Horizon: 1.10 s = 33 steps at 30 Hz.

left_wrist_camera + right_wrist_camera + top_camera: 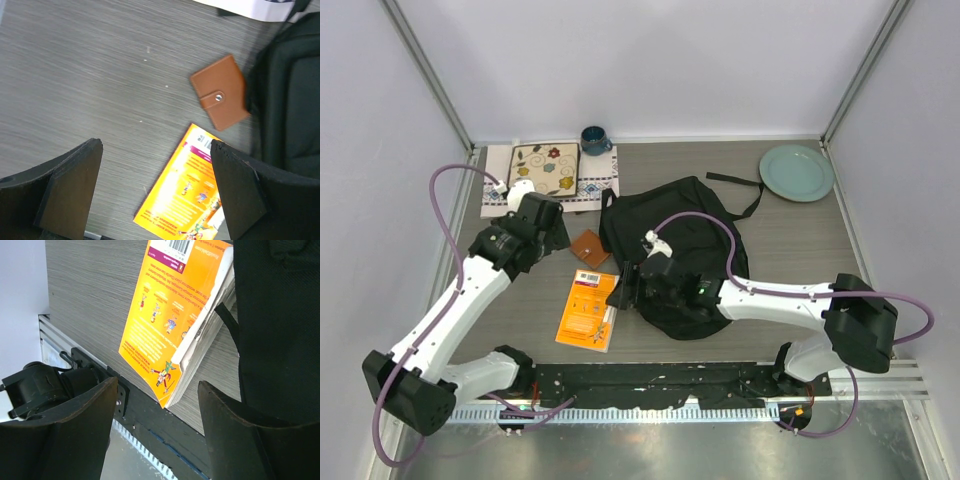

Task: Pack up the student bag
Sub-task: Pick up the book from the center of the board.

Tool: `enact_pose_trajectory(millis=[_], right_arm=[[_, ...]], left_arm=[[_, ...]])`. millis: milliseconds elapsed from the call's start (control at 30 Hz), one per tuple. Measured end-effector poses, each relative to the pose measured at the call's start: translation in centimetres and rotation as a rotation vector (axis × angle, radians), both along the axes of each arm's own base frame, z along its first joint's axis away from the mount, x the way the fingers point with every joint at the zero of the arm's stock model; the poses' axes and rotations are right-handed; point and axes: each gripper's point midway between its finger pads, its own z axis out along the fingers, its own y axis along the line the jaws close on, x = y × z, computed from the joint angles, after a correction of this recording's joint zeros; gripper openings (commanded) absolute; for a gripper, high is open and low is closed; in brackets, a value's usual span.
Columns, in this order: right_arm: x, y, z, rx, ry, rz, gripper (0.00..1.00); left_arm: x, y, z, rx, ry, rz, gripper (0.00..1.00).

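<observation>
Found left jaws released and empty above the desk (pixel 100 75), a brown wallet (pixel 220 92) and an orange booklet (pixel 187 195) just beyond them. Found right jaws likewise released, gripping nothing, over the booklet's page edge. Logged the black backpack (pixel 670 198) flat on the desk, beside and beneath the right jaws, right of the left jaws.

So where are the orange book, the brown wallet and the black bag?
orange book (pixel 583 306), top view, middle of cover.
brown wallet (pixel 220 90), left wrist view, above its snap.
student bag (pixel 675 197), top view, bare upper fabric.
</observation>
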Motion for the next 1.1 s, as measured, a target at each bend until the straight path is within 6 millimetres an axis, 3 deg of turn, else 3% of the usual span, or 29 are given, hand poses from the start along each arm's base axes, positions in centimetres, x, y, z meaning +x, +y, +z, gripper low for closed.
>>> enact_pose_trajectory(millis=[333,633,700,900,1100], right_arm=[[0.2,0.2,0.8,-0.013,0.008,-0.014,0.7],[-0.6,0.2,0.7,-0.021,0.019,-0.016,0.7],[-0.8,0.4,0.8,-0.017,0.018,-0.009,0.7],[-1.0,1.3,0.3,-0.006,0.013,0.003,0.71],[-1.0,1.8,-1.7,-0.019,0.026,0.007,0.71]], left_arm=[[-1.5,3.3,-0.3,0.12,0.044,0.152,0.93],[-2.1,3.9,-0.7,0.133,0.059,0.172,0.98],[-2.4,3.6,-1.7,0.111,0.061,0.158,0.98],[-4.4,2.1,-7.0,0.037,0.163,0.081,0.99],[-5.1,0.5,-10.3,-0.048,0.195,0.028,1.0]])
